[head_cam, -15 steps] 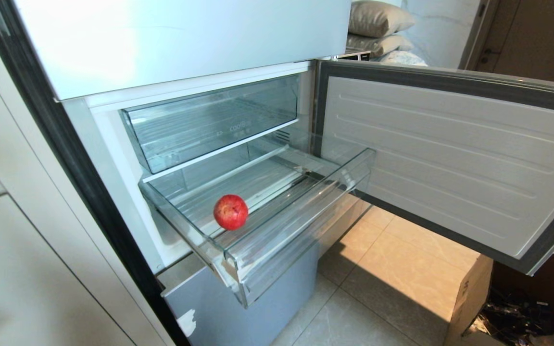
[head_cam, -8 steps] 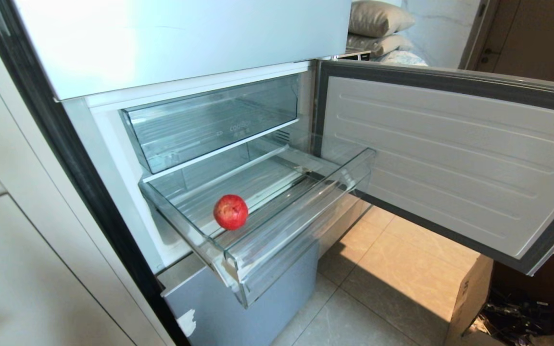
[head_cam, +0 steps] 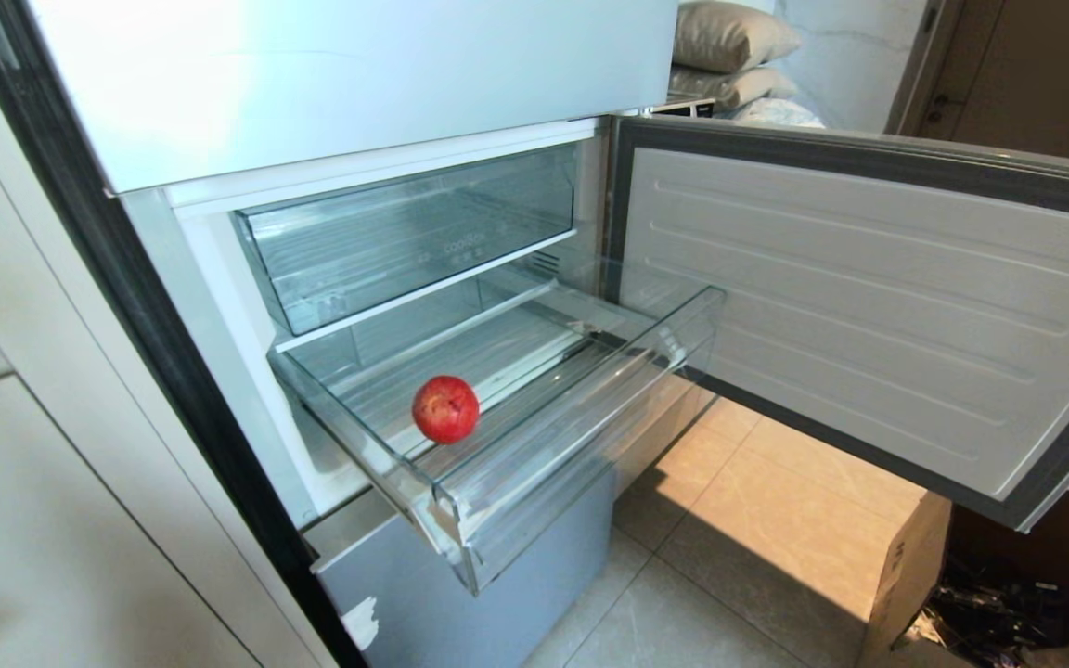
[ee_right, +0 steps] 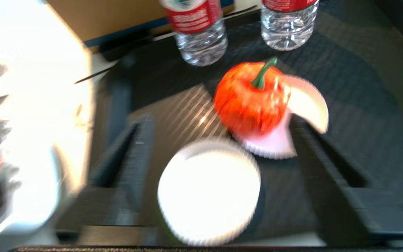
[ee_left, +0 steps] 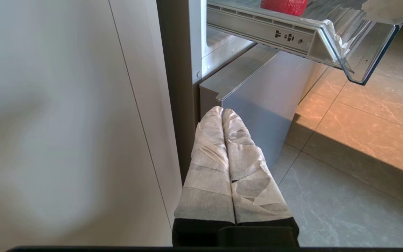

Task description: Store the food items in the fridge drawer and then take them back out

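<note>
A red apple (head_cam: 445, 409) lies in the pulled-out clear fridge drawer (head_cam: 581, 394), near its front left. From the left wrist view the apple (ee_left: 284, 5) and the drawer (ee_left: 327, 38) show from the side. My left gripper (ee_left: 222, 111), wrapped in white tape, is shut and empty, low beside the fridge. My right gripper (ee_right: 219, 120) is off to the side, out of the head view, open over a dark mat. A red-orange food item (ee_right: 252, 99) with a green stem sits on a white paper plate just beyond its fingertips. An empty white plate (ee_right: 208, 189) lies under the open jaws.
The fridge door (head_cam: 869, 306) stands swung open to the right. A clear bin printed "coolBox" (head_cam: 405, 241) sits above the drawer. A cardboard box (head_cam: 906, 566) stands on the tiled floor. Two water bottles (ee_right: 198, 31) (ee_right: 287, 21) stand behind the plates.
</note>
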{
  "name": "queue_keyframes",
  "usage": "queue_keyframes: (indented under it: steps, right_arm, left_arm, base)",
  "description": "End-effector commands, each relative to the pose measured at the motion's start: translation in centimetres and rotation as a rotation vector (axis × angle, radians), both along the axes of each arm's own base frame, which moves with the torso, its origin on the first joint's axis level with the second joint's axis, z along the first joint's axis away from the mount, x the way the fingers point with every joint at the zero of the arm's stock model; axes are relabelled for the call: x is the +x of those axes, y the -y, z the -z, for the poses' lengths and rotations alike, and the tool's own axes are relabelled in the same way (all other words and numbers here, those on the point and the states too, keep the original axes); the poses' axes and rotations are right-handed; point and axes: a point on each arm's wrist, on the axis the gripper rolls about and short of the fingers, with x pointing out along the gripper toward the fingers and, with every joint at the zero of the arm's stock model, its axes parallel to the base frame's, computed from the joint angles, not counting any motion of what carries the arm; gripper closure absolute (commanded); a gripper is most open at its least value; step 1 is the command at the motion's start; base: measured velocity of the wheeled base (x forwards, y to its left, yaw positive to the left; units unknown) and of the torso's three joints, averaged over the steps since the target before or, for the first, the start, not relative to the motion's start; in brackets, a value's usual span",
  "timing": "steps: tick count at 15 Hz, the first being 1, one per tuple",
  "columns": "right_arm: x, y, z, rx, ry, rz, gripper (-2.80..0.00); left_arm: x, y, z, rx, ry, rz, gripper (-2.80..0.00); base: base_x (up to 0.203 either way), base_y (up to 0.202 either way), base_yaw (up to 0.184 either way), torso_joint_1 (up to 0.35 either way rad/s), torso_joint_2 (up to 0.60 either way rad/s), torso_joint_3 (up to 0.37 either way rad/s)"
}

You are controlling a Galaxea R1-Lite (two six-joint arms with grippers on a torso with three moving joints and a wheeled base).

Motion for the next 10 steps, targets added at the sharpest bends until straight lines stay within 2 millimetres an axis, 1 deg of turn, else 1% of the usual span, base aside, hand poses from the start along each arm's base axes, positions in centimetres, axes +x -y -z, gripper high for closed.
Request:
queue_keyframes:
  steps: [1, 2, 4, 5, 6, 7, 8, 9, 10]
  right_arm:
    - [-3.1, -3.9, -3.9, -0.075, 0.05, 0.007, 0.0]
    - [-4.5, -5.7, -4.8, -0.093, 0.06, 0.011, 0.0]
    - [-7.8, -10.6, -6.4, -0.156, 0.085, 0.008, 0.0]
    - [-9.3, -13.3, -6.3, -0.188, 0.08, -0.011, 0.0]
    - [-10.4, -16.0, -5.7, -0.215, 0.066, -0.051, 0.0]
    - [-11.0, -18.9, -4.5, -0.233, 0.052, -0.132, 0.0]
    - [-10.9, -21.1, -3.6, -0.241, 0.051, -0.238, 0.0]
    - [-10.5, -23.5, -2.5, -0.236, 0.05, -0.386, 0.0]
    - [-10.8, -26.1, -1.2, -0.232, 0.048, -0.54, 0.0]
  left_arm:
    - [0.0, 0.0, 0.0, 0.0, 0.0, 0.0, 0.0]
    - [0.0, 0.0, 0.0, 0.0, 0.0, 0.0, 0.0]
    - [0.0, 0.0, 0.0, 0.0, 0.0, 0.0, 0.0]
    - [0.0, 0.0, 0.0, 0.0, 0.0, 0.0, 0.0]
    - [0.0, 0.0, 0.0, 0.0, 0.0, 0.0, 0.0]
    - [0.0, 0.0, 0.0, 0.0, -0.001, 0.0, 0.0]
    - [0.0, 0.0, 0.0, 0.0, 0.0, -0.001, 0.0]
    - [0.0, 0.0, 0.0, 0.0, 0.0, 0.0, 0.0]
    - [0.0, 0.0, 0.0, 0.0, 0.0, 0.0, 0.0]
  base:
    - [0.0, 0.0, 0.0, 0.0, 0.0, 0.0]
    - [0.0, 0.0, 0.0, 0.0, 0.0, 0.0]
    - [0.0, 0.0, 0.0, 0.0, 0.0, 0.0]
    - [0.0, 0.0, 0.0, 0.0, 0.0, 0.0]
    - [0.0, 0.0, 0.0, 0.0, 0.0, 0.0]
    - [0.0, 0.0, 0.0, 0.0, 0.0, 0.0]
    - [0.0, 0.0, 0.0, 0.0, 0.0, 0.0]
    - [0.0, 0.0, 0.0, 0.0, 0.0, 0.0]
    - [0.0, 0.0, 0.0, 0.0, 0.0, 0.0]
